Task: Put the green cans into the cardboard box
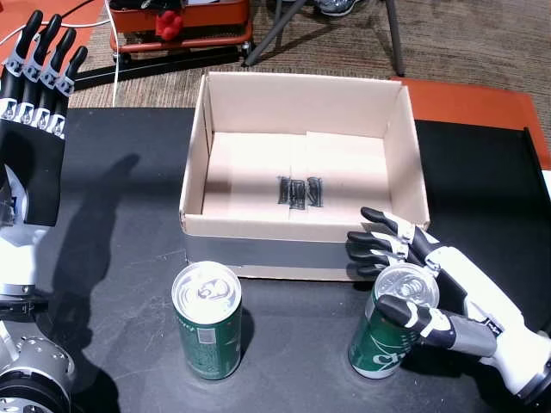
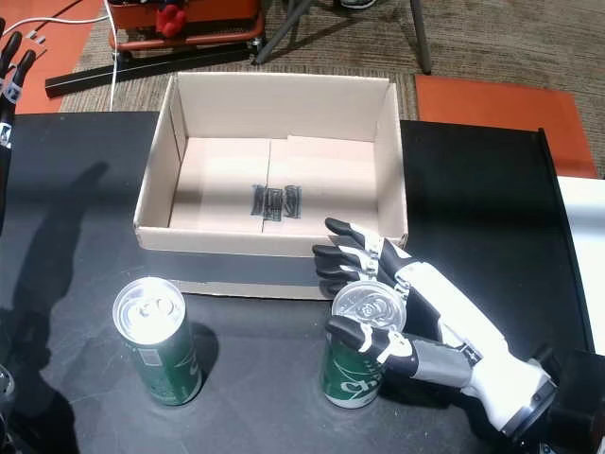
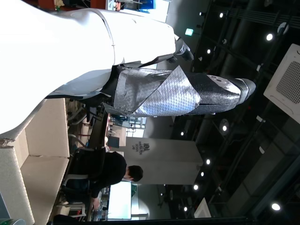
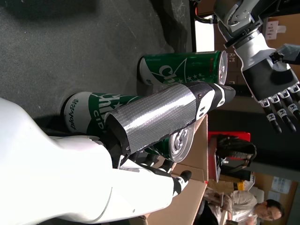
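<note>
The right robot hand [image 1: 435,288] was wrapped around a green can [image 1: 389,327] standing on the black table [image 1: 120,258] just in front of the cardboard box [image 1: 301,249], thumb across the near side and fingers [image 2: 345,255] curled behind it, close against the box's front wall. The can stood upright, its silver top showing. A second green can [image 1: 207,320] stood upright to its left on the table, near the same wall of the box and untouched. The box sat open, its floor bare but for some dark printing in the middle. The left robot hand [image 1: 39,64] was raised at the far left edge, well away from both cans, fingers straight and slightly apart, holding nothing. In the right wrist view both cans [image 4: 180,68] stood side by side, and a person [image 4: 248,201] sat in the background.
</note>
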Motion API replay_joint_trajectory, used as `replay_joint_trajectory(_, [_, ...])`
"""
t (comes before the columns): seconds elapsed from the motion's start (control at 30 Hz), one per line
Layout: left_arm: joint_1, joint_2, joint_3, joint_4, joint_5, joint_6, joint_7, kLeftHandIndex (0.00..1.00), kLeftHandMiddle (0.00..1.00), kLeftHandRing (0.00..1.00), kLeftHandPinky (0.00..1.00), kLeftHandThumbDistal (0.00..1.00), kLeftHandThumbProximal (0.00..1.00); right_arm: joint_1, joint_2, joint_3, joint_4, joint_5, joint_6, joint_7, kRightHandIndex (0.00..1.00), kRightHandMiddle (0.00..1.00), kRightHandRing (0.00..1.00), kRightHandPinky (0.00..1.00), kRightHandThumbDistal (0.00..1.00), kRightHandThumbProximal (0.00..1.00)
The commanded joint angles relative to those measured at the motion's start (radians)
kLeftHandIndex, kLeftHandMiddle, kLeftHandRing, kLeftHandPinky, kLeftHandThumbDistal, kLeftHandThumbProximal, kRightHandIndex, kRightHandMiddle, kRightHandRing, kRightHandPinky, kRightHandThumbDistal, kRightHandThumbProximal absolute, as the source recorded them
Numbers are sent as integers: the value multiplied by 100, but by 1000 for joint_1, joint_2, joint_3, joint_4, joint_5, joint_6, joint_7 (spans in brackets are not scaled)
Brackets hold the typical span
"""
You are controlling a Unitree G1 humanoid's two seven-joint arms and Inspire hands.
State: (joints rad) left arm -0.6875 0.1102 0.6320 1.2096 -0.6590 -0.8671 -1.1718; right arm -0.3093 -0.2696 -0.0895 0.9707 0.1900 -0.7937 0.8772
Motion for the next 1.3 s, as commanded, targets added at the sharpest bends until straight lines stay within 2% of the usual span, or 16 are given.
replay_joint_trajectory(0.0, [19,8,4,6,9,10,-4,100,100,100,100,74,100,-4,2,3,12,-2,9,2,87,87,91,100,100,60])
replay_joint_trajectory(0.1, [19,9,4,7,11,5,-2,100,100,100,100,73,100,-8,3,3,20,0,12,10,87,87,91,100,100,58])
replay_joint_trajectory(0.27, [18,11,2,9,13,12,3,100,100,100,100,76,100,-4,10,-2,20,8,19,17,88,87,92,100,100,48])
replay_joint_trajectory(0.53, [19,10,-2,11,23,-2,26,100,100,100,100,76,100,-6,18,-9,34,12,13,17,87,87,94,100,100,39])
replay_joint_trajectory(0.8, [17,11,0,9,15,13,14,100,100,100,100,73,100,-10,29,-13,50,8,13,9,85,85,91,100,100,36])
replay_joint_trajectory(1.27, [11,11,8,6,6,24,5,100,100,100,100,74,100,-39,35,-1,101,-25,32,-43,71,74,80,82,100,36])
